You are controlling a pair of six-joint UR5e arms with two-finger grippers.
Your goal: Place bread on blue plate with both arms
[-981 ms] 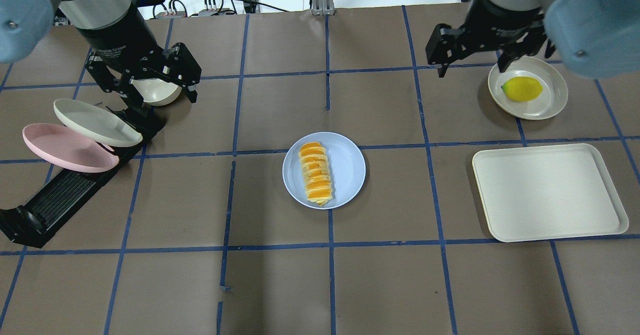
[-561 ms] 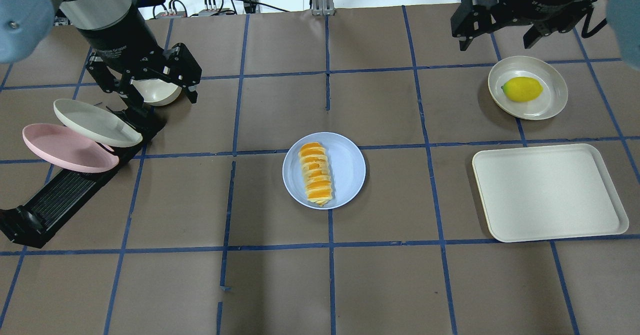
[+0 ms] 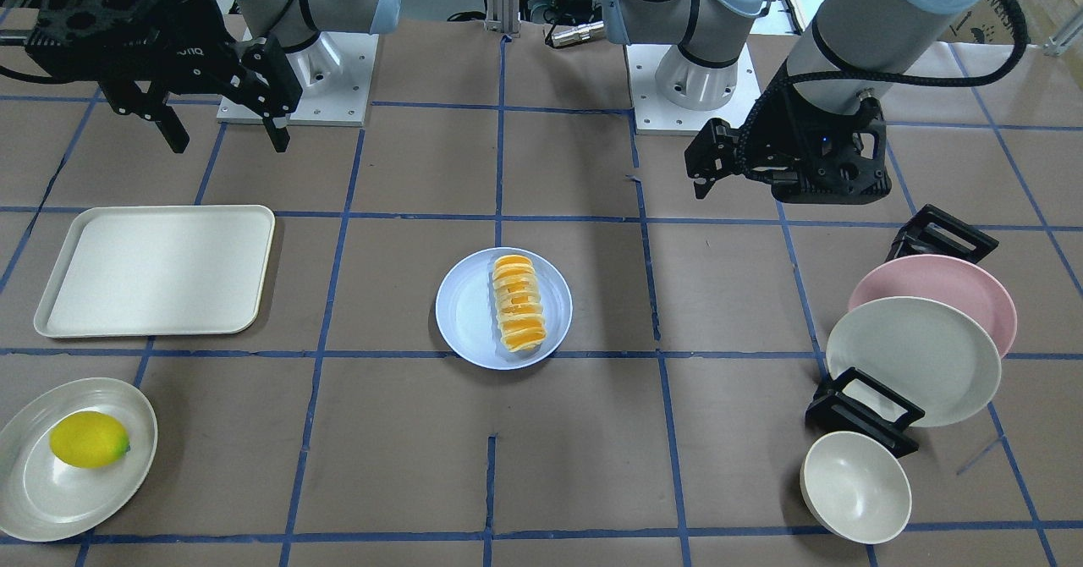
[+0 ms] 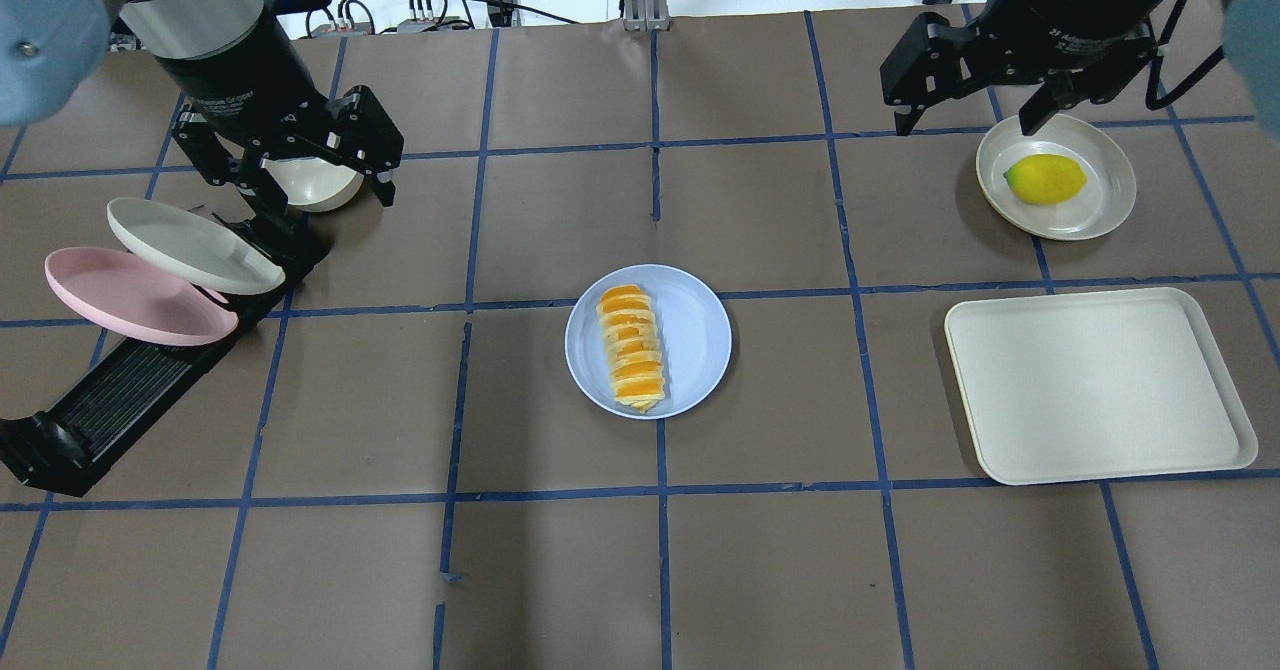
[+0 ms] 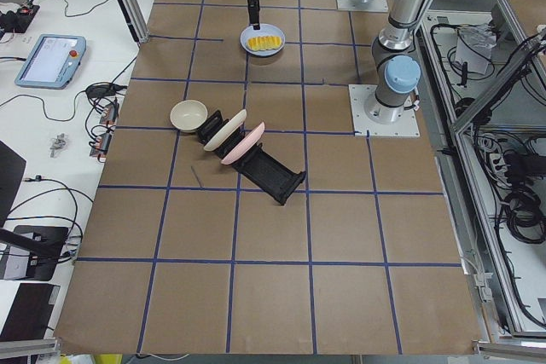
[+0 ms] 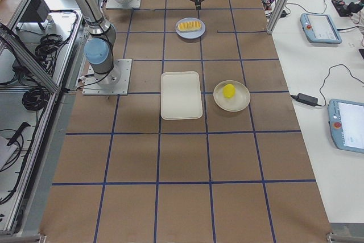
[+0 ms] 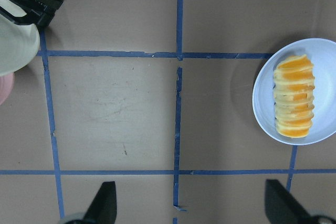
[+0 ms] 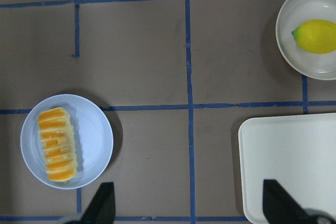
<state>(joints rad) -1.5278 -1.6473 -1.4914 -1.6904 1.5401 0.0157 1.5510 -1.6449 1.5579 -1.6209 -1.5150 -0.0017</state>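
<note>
The orange and cream striped bread lies on the left half of the blue plate at the table's middle. It also shows in the front view on the plate, and in both wrist views. My left gripper is open and empty, high over the far left by a bowl. My right gripper is open and empty at the far right, next to the lemon's plate. Both are well apart from the bread.
A black dish rack at the left holds a pink plate and a cream plate. A cream bowl sits off to the side of the left gripper. A lemon lies on a cream plate. A cream tray lies at the right.
The right gripper swung toward the table's far edge, then came back a little beside the lemon's plate. The left arm, the bread and the blue plate have not moved.
</note>
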